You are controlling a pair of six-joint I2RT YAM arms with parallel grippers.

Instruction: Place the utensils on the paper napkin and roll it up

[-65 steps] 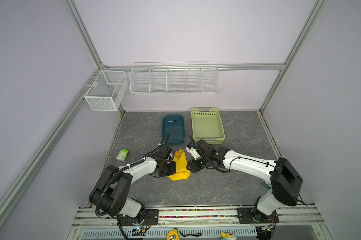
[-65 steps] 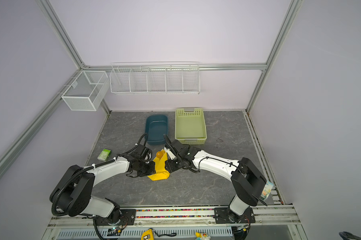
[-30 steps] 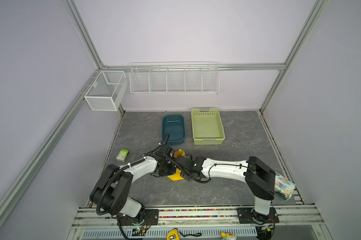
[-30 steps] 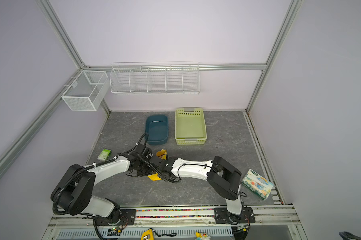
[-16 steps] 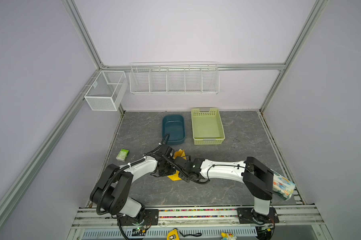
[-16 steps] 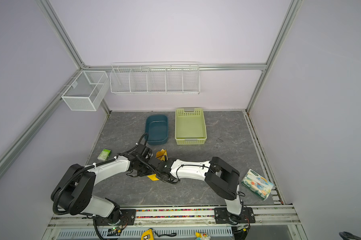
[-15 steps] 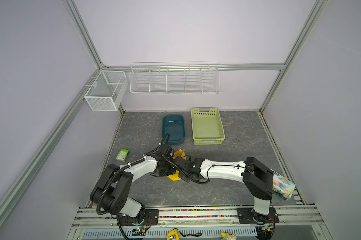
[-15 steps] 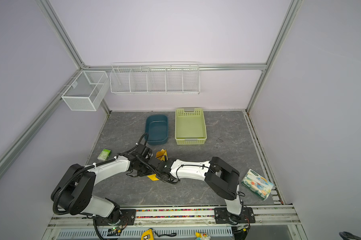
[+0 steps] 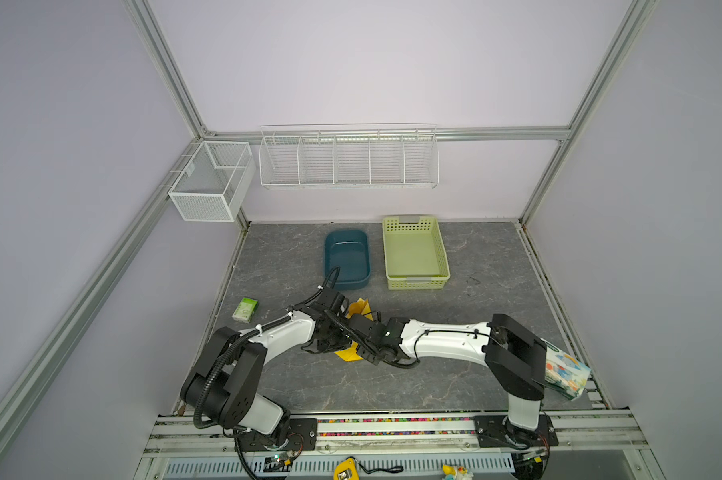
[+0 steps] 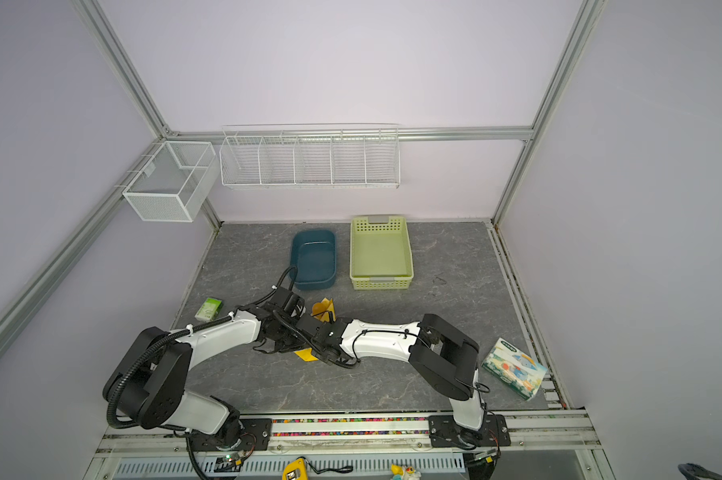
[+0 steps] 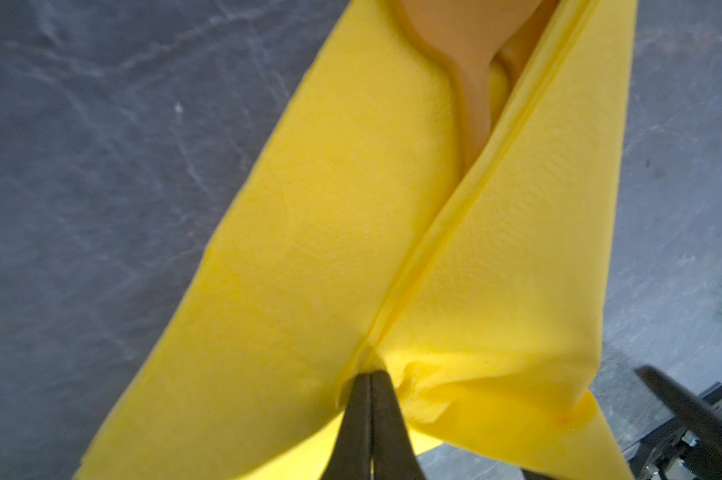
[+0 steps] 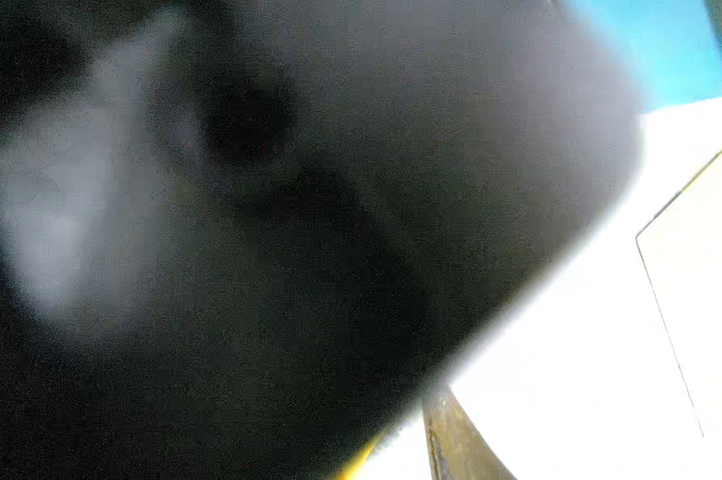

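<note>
Where the two arms meet, low over the near middle of the dark grey, marble-veined tabletop, most of the work is hidden in both top views. Pale lilac walls in an aluminium frame close the cell on three sides. A white wire rack hangs on the back wall and a white mesh basket on the left rail. At the back of the table a dark blue tub and a light green slotted basket stand side by side. A small green-white packet lies near the left edge, and a patterned tissue pack lies at the right edge, beside the right arm's base.

The paper napkin lies on the table between the two wrists, in front of the blue tub. From above only its yellow ends show past the black housings. The left wrist view shows it bright yellow and faintly embossed, with one side folded over the utensils, its edge running on a long slant. A spoon, orange-brown, pokes out of the open end, with a second piece of the utensils tucked beside it (which one is unclear). The left gripper is clamped tight on the napkin, its dark fingers pressed together on the paper at the near end of that edge, where the paper puckers. The right gripper sits right against the napkin, but a dark blur fills its own camera and I cannot tell how its jaws stand.
</note>
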